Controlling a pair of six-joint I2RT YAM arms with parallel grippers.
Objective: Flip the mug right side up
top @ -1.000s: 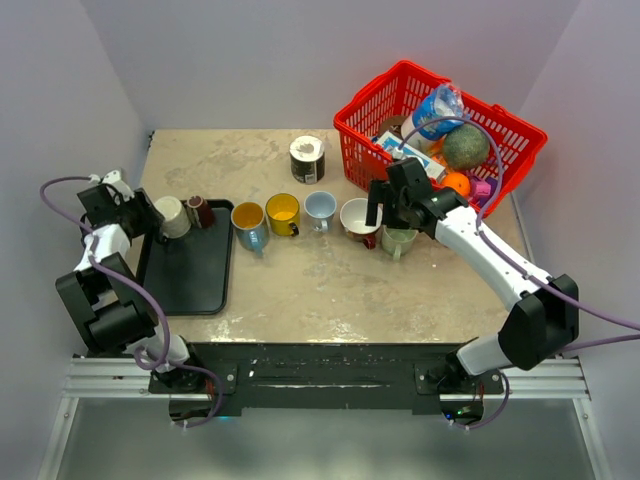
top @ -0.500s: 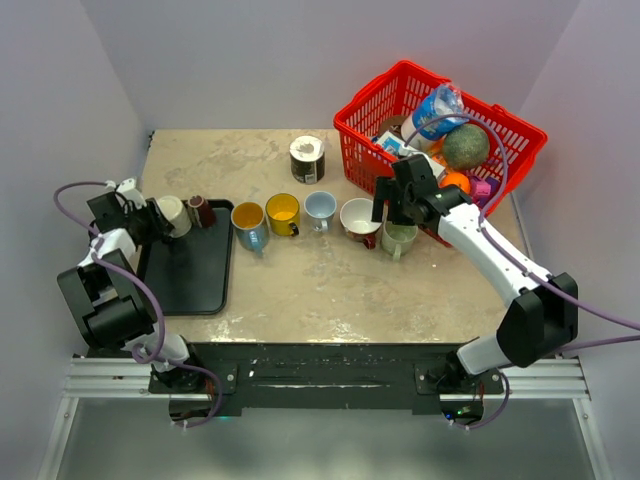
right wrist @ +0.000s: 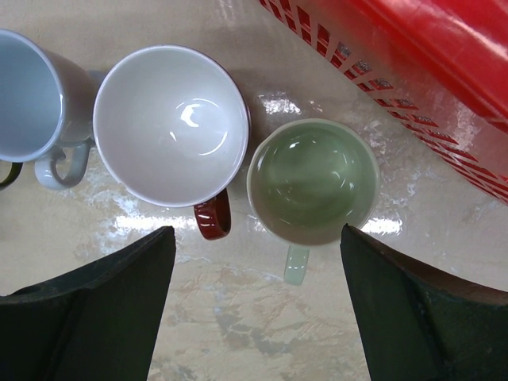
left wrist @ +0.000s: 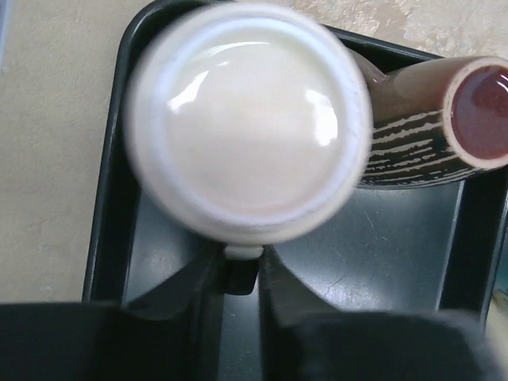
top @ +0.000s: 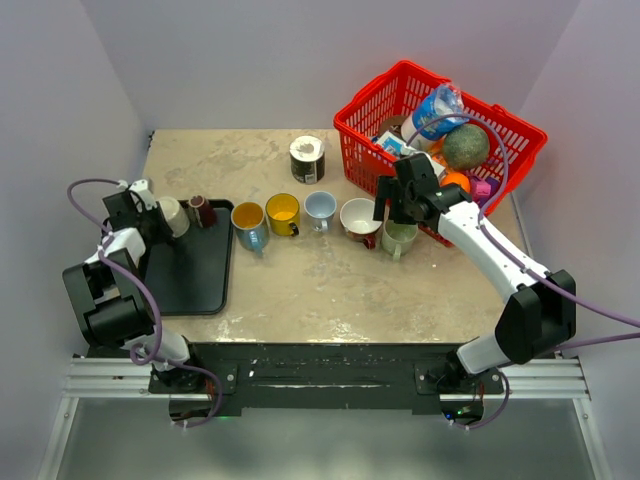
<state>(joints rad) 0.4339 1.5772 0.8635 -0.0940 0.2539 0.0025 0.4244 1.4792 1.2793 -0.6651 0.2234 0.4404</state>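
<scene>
— Left hand (left wrist: 240, 270) first: what is it doing?
— Over the tabletop (top: 300, 290), at the far corner of the black tray (left wrist: 381, 238), it's clamped on the cream mug (left wrist: 246, 119) by the handle. I'd judge that grip lets the wrist roll it upright.
— Right hand (right wrist: 256, 230)?
— Spread open above the green mug (right wrist: 312, 181), holding nothing.
— Do the views differ?
— Only the left wrist shows the pinched handle. Overhead shows where the mug sits, beside the brown mug (top: 198, 210).

Cream mug (left wrist: 246, 131), brown black-striped mug (left wrist: 413, 127), black tray (left wrist: 361, 258), red basket (top: 358, 148), pale green mug (right wrist: 311, 181)
</scene>
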